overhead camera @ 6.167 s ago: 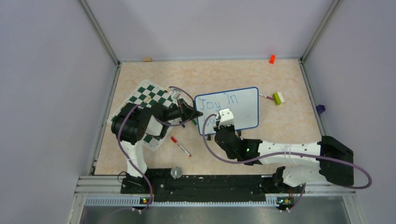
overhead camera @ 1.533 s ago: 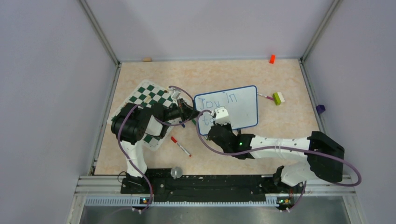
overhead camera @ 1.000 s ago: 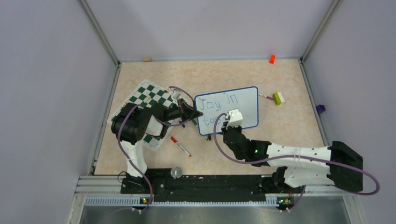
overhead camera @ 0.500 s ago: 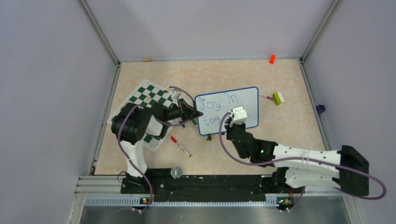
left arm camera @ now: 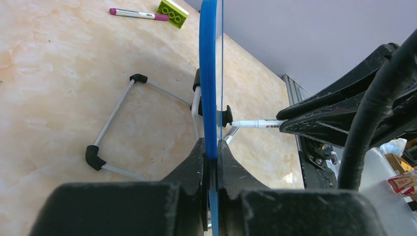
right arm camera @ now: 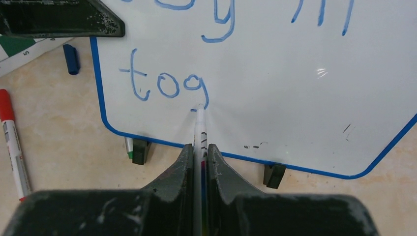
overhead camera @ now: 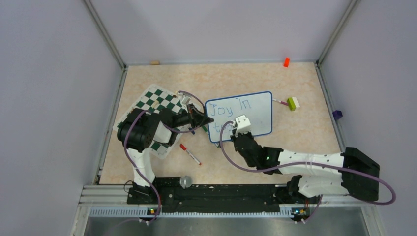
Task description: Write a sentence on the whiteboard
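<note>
Whiteboard, blue-framed, on the table, propped on a wire stand with black feet, face toward the arms. Clamped at the whiteboard's left edge by left gripper, fingers pressed together on the blue rim. Reads, as the sentence in blue, "Joy in" along the top and "tog" below, near the whiteboard's lower left corner.

Pinched between the fingers of right gripper: a white marker, tip just off the whiteboard, in front of the tail of the "g". Reaches in from the whiteboard's near side, right arm stretched low over the table.

Just left of the whiteboard, a chess mat, partly under the left arm. Off the whiteboard's lower left corner, a red-capped marker flat on the table. Beside the whiteboard's left edge, a blue cap. Under the whiteboard's bottom edge, by the left foot, a green-tipped pen, mostly hidden.

Near the whiteboard's right edge, a green brick with a purple marker end-on to it; touching or just apart, cannot tell. Well beyond the whiteboard's far right corner, a small red block at the foot of the back wall.
</note>
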`<control>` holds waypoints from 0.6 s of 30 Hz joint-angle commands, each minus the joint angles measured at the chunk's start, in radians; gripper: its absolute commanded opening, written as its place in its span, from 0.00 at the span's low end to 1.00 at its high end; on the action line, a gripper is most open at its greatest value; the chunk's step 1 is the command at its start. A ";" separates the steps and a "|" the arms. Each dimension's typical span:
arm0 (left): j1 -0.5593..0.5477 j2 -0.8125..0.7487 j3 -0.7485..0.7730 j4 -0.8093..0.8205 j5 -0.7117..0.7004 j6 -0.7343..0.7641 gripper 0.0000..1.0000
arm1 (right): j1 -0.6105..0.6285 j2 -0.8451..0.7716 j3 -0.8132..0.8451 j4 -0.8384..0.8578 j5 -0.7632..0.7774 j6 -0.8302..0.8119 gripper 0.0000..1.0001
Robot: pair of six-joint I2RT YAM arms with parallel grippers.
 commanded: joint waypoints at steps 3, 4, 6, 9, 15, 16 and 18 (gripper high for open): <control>-0.005 0.024 0.000 0.065 0.033 0.109 0.00 | -0.005 0.011 -0.002 0.084 -0.001 0.012 0.00; -0.005 0.022 -0.002 0.065 0.033 0.109 0.00 | -0.005 -0.002 -0.012 0.095 0.002 0.009 0.00; -0.005 0.021 -0.002 0.065 0.033 0.111 0.00 | -0.006 -0.032 -0.035 0.121 0.002 0.000 0.00; -0.005 0.022 -0.002 0.065 0.033 0.111 0.00 | -0.005 -0.065 -0.054 0.138 0.014 -0.017 0.00; -0.005 0.026 0.000 0.065 0.033 0.112 0.00 | -0.005 -0.041 -0.019 0.106 0.045 -0.026 0.00; -0.005 0.026 0.001 0.065 0.033 0.113 0.00 | -0.006 -0.036 -0.015 0.110 0.045 -0.028 0.00; -0.005 0.027 0.001 0.065 0.033 0.112 0.00 | -0.008 -0.025 -0.008 0.113 0.048 -0.035 0.00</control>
